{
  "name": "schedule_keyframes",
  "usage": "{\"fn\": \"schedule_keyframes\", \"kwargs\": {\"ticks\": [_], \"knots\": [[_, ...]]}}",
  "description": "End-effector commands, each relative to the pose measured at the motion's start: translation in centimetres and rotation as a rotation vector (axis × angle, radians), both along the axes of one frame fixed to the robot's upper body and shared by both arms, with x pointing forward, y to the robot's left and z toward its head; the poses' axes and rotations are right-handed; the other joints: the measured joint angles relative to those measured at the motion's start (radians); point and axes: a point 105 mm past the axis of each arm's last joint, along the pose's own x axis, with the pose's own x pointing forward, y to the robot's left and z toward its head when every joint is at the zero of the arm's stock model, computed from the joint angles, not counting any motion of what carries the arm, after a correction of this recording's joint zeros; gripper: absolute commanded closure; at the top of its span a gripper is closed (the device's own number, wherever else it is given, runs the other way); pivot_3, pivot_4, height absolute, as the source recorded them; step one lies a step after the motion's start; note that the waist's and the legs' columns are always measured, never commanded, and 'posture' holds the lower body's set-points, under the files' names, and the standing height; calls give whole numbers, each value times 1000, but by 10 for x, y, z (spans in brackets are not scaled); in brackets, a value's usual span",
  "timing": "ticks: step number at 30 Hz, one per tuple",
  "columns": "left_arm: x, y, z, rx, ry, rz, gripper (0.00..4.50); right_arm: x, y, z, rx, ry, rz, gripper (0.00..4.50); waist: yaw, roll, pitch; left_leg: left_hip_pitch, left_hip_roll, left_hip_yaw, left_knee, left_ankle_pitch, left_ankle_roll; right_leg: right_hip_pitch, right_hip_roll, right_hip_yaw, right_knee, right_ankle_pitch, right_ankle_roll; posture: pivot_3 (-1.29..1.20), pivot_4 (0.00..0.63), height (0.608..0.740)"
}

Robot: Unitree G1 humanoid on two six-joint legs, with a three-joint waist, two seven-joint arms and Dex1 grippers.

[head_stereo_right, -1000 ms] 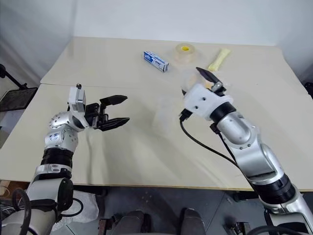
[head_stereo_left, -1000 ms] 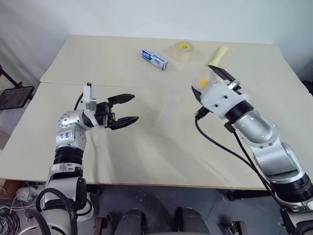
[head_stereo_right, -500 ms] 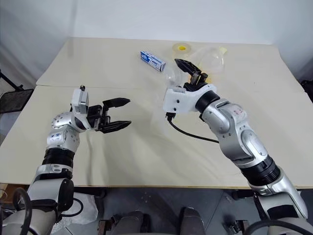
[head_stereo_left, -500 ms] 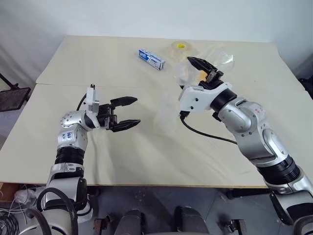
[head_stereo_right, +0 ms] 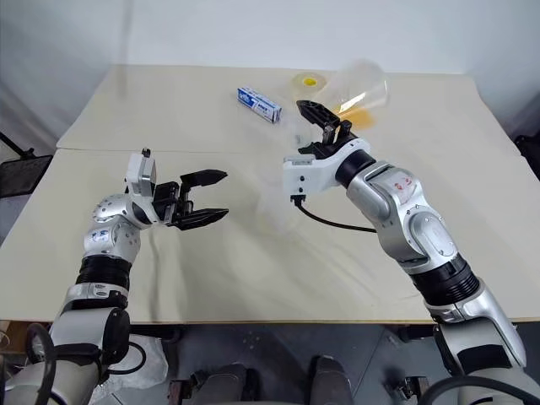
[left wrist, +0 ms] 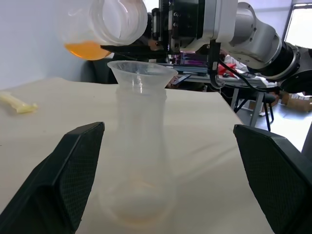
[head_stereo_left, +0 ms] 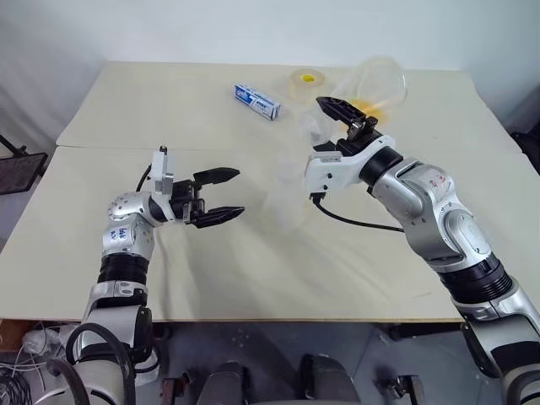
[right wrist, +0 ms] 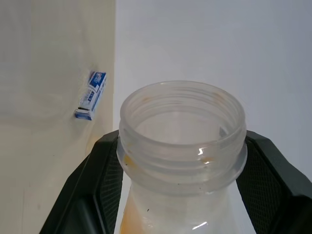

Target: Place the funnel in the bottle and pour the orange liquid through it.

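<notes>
Two grippers: right gripper (head_stereo_left: 343,118) clamped the tilted jar (left wrist: 108,22) of orange liquid (left wrist: 87,49) above the funnel (left wrist: 141,73) seated in the bottle (left wrist: 139,161), left gripper (head_stereo_left: 221,194) open; slow tilting would likely avoid spillage.

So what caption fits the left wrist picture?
Funnel sits in the clear bottle; tipped jar of orange liquid waits above.

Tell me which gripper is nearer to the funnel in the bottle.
Right. The right gripper, shut on the jar of orange liquid, hangs just beside and above the funnel. The left gripper is open, off to the bottle's left.
</notes>
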Motion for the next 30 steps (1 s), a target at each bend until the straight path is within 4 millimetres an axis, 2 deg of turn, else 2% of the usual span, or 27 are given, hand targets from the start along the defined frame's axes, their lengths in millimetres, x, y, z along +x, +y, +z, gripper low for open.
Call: {"fn": "schedule_keyframes", "kwargs": {"ticks": [1,30], "knots": [[-2,-1,11,-22,-44,-15,0,-7,1,25,1,-106,17,1689,-3,0,0,0,0,0,0,0,0,0,0,0,0,0,0,0,150,740],[-2,-1,11,-25,-39,-7,0,-9,10,22,-145,-182,71,1689,-2,0,0,0,0,0,0,0,0,-1,0,0,0,0,0,0,150,740]]}}
